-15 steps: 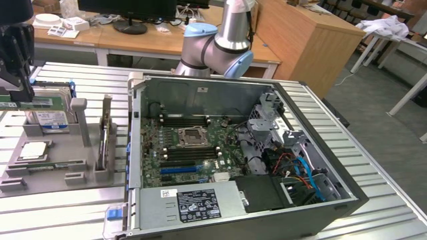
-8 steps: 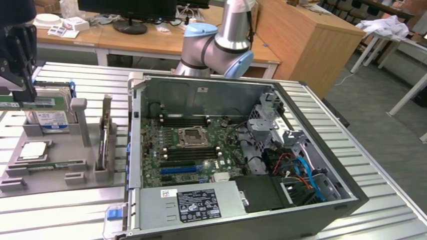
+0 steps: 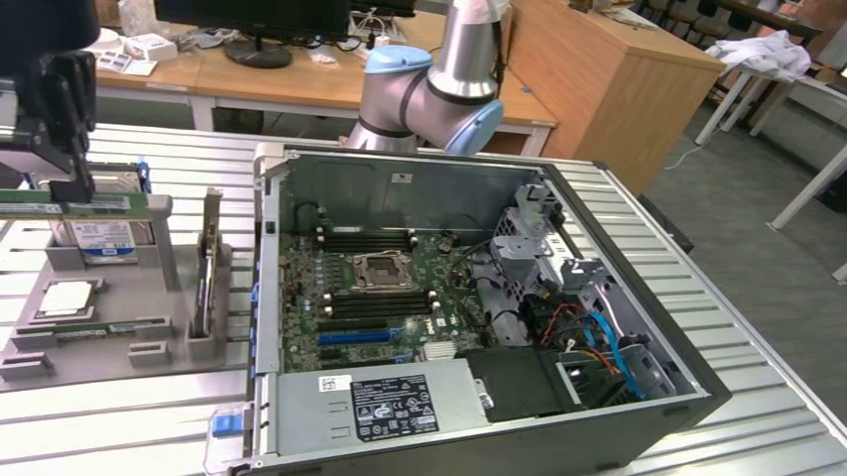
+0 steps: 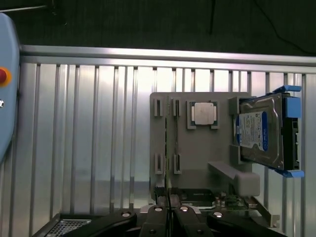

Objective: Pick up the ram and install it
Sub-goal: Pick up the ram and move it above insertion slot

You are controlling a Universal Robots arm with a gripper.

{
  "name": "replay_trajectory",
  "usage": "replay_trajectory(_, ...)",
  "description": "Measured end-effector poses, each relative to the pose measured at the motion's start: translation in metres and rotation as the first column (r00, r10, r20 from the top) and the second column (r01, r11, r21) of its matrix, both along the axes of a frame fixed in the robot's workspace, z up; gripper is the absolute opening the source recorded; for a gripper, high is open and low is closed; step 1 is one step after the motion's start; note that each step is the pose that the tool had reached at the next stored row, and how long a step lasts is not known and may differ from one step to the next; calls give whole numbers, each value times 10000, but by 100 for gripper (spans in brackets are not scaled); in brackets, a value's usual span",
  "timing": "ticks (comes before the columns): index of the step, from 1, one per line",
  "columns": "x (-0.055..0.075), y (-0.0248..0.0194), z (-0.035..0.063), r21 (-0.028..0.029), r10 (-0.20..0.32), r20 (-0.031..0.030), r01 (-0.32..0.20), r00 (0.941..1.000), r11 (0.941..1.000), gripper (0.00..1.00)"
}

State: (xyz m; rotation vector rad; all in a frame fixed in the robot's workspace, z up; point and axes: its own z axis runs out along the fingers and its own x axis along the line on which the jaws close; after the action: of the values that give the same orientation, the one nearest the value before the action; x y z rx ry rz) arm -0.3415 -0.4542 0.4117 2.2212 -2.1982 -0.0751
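In the exterior view, my gripper (image 3: 63,186) hangs at the far left, above the grey parts holder (image 3: 159,213). It is shut on the ram (image 3: 95,204), a narrow green stick with a white label, held level and clear of the holder. In the wrist view the fingers (image 4: 157,219) are pressed together on the ram (image 4: 169,148), which appears edge-on as a thin dark line over the holder (image 4: 197,163). The open computer case (image 3: 272,159) lies to the exterior view's right. Its green motherboard (image 3: 384,288) has black memory slots (image 3: 371,239) beside the processor socket (image 3: 380,268).
The holder also carries a blue-labelled hard drive (image 4: 261,133), a processor chip (image 4: 202,113) and an expansion card on edge (image 3: 209,268). The arm's base (image 3: 437,79) stands behind the case. A ribbed metal table (image 3: 119,416) lies underneath. Desks are behind.
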Motion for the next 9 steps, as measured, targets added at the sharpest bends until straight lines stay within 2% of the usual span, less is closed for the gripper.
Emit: replay_trajectory(9, 195, 0, 0, 0, 0, 0, 0, 10000, 10000, 12)
